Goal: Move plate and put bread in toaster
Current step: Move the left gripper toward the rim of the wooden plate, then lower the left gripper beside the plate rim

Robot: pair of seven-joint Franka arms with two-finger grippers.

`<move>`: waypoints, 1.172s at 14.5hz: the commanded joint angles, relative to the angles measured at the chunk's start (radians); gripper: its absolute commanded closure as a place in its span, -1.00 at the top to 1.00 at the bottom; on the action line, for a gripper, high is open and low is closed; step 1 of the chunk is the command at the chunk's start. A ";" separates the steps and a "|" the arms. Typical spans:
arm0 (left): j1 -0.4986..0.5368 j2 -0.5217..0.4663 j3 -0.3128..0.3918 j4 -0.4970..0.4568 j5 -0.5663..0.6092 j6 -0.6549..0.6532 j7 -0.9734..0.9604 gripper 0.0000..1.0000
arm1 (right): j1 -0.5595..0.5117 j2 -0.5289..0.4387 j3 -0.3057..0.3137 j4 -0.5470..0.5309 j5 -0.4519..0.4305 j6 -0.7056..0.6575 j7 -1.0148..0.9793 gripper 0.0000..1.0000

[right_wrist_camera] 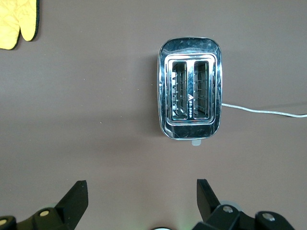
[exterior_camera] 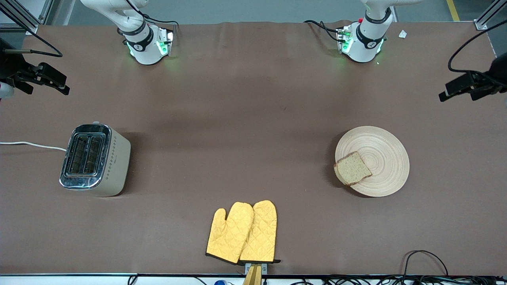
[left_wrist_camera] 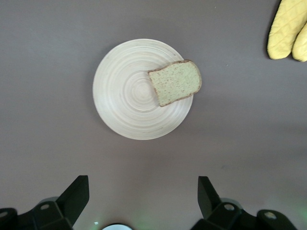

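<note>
The light-tan wooden plate (exterior_camera: 382, 152) (left_wrist_camera: 124, 91) lies toward the left arm's end of the table. The bread (exterior_camera: 352, 168) (left_wrist_camera: 175, 82) is a single speckled slice resting on the plate's rim, slightly overhanging it on the side toward the right arm's end. The toaster (exterior_camera: 95, 158) (right_wrist_camera: 190, 93) stands upright toward the right arm's end, both slots empty. My left gripper (left_wrist_camera: 142, 184) hangs high over the table near the plate, open and empty. My right gripper (right_wrist_camera: 141, 184) hangs high near the toaster, open and empty. Both grippers show in the front view.
A pair of yellow oven mitts (exterior_camera: 242, 232) (left_wrist_camera: 288, 31) (right_wrist_camera: 17, 21) lies at the table's edge nearest the front camera, midway between the ends. The toaster's white cord (exterior_camera: 31, 144) (right_wrist_camera: 264, 110) trails off the table's end. Black grippers hang at both ends.
</note>
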State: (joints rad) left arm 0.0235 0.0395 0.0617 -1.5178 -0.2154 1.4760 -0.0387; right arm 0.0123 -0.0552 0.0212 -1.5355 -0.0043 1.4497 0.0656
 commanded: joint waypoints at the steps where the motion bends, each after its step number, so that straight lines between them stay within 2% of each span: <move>1: 0.000 0.075 0.041 0.028 -0.088 0.038 0.011 1.00 | 0.003 -0.023 -0.003 -0.017 0.017 0.008 0.006 1.00; 4: 0.048 0.147 0.061 0.025 -0.159 0.110 0.043 1.00 | 0.000 -0.023 -0.004 -0.018 0.017 0.002 0.005 1.00; 8: 0.166 0.273 0.063 0.028 -0.339 0.128 0.210 1.00 | 0.000 -0.023 -0.004 -0.018 0.018 0.001 0.006 1.00; 12: 0.257 0.434 0.061 0.028 -0.438 0.138 0.457 0.99 | 0.000 -0.023 -0.004 -0.018 0.018 0.004 0.006 1.00; 15: 0.329 0.586 0.061 0.028 -0.542 0.138 0.746 0.99 | 0.002 -0.023 -0.004 -0.020 0.018 0.008 0.006 1.00; 17: 0.368 0.658 0.058 0.033 -0.617 0.138 0.829 0.96 | 0.002 -0.023 -0.004 -0.022 0.018 0.002 0.006 1.00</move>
State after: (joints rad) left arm 0.3608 0.6312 0.1246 -1.5204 -0.7710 1.6229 0.7146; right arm 0.0124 -0.0553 0.0195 -1.5356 -0.0040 1.4489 0.0657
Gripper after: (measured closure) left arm 0.004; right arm 0.000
